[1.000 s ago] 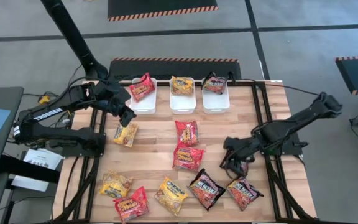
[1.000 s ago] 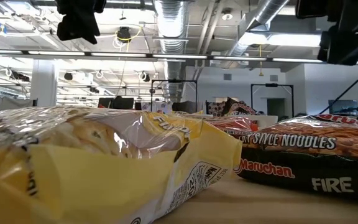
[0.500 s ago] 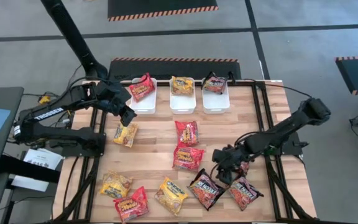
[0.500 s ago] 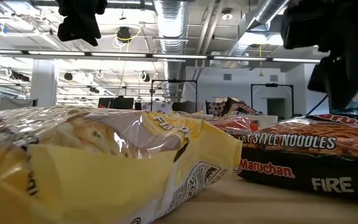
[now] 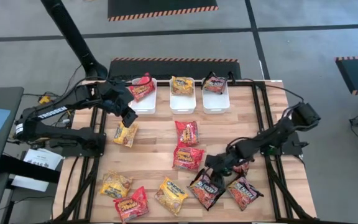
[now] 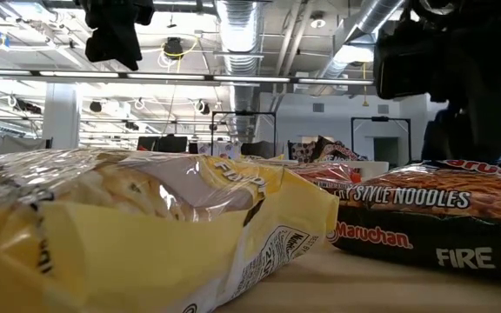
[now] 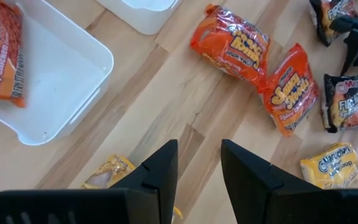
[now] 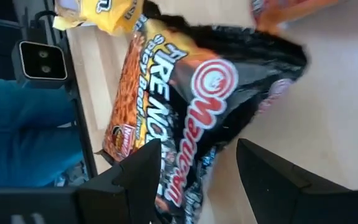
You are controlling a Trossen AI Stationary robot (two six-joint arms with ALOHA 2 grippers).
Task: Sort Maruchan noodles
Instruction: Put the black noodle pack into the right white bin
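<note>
The wooden surface (image 5: 229, 127) carries everything here, with three white tubs (image 5: 182, 102) in a row along its far edge, each already holding one packet: a red one in the left tub, a yellow one in the middle, a dark one in the right.

The left arm reaches in from the side, and its tool (image 5: 128, 117) hangs just beside the left tub, above a yellow packet (image 5: 125, 134). Its fingers (image 7: 160, 171) stand a little apart with nothing between them.

The right arm stretches low across the near right part of the surface. Its tool (image 5: 211, 169) is down at a dark packet (image 5: 207, 188), fingers (image 8: 138, 171) spread wide to either side of the wrapper's end and not clamped on it.

Loose noodle packets lie across the surface: two red ones (image 5: 187, 132) near the middle, another dark one (image 5: 246, 191) just beside the right tool, and two yellow ones and a red one (image 5: 131, 204) along the near edge.
</note>
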